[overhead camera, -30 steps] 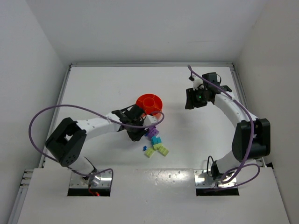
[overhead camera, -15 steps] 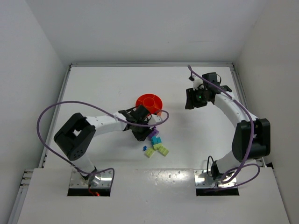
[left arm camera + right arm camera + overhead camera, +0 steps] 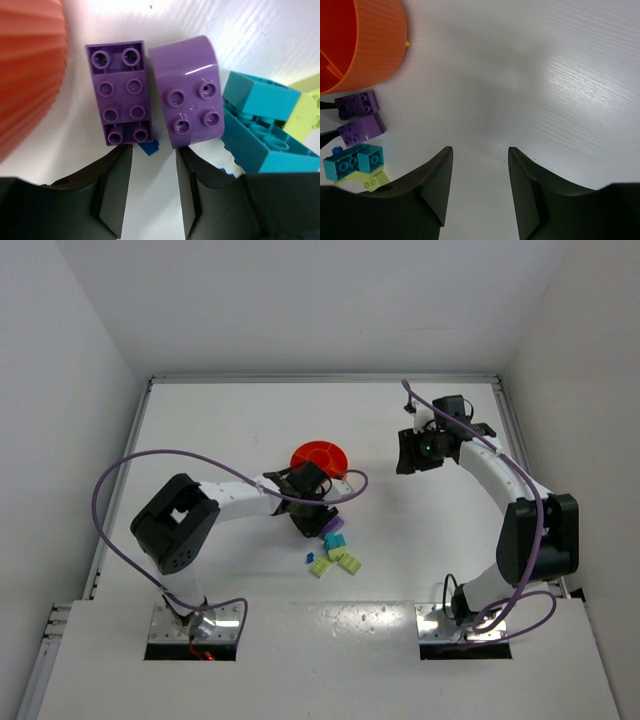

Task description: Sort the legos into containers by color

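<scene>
The round orange bowl (image 3: 320,457) sits a little left of the table's (image 3: 220,430) middle, and the legos lie in a loose cluster on the tabletop just on its near side, none of them lifted. The left gripper (image 3: 150,200) is down low at that cluster, its two dark fingers (image 3: 114,192) spread apart with only bare white table between them, so it grips nothing. Right ahead of its tips lie two purple pieces side by side, close to touching: a flat purple brick (image 3: 119,92) nearest the bowl's ribbed wall, and a rounded purple brick (image 3: 189,92) next to it. A small blue piece (image 3: 149,147) pokes out at the near ends of the two, where they meet. Beyond the rounded one is a teal brick (image 3: 265,135), and past that a yellow-green brick (image 3: 307,107) shows at the edge. From overhead another yellow-green piece (image 3: 320,567) lies nearer the arm bases, at the edge of the cluster. The right gripper (image 3: 480,185) hangs well off to the right of the bowl over open table — fingers wide, nothing in them. The bowl's dividers show only partly, and I cannot tell whether any brick is inside.
</scene>
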Action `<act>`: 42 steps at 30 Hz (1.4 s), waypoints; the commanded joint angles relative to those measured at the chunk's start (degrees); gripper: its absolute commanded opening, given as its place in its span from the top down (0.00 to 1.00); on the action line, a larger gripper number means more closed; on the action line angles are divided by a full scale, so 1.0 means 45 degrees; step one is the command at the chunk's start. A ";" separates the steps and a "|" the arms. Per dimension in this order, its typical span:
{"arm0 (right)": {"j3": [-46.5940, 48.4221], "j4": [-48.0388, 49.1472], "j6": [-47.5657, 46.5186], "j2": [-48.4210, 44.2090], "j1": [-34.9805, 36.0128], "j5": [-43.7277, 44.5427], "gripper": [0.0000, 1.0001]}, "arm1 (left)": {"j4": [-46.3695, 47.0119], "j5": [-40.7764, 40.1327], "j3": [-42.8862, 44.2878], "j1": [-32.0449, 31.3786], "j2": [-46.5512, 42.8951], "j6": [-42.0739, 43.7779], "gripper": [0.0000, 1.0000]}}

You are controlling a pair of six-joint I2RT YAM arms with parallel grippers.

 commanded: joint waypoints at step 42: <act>0.0239 0.0145 0.0021 -0.0400 -0.0038 -0.0080 0.51 | -0.1296 0.0264 0.2773 0.1380 -0.2795 0.0639 0.98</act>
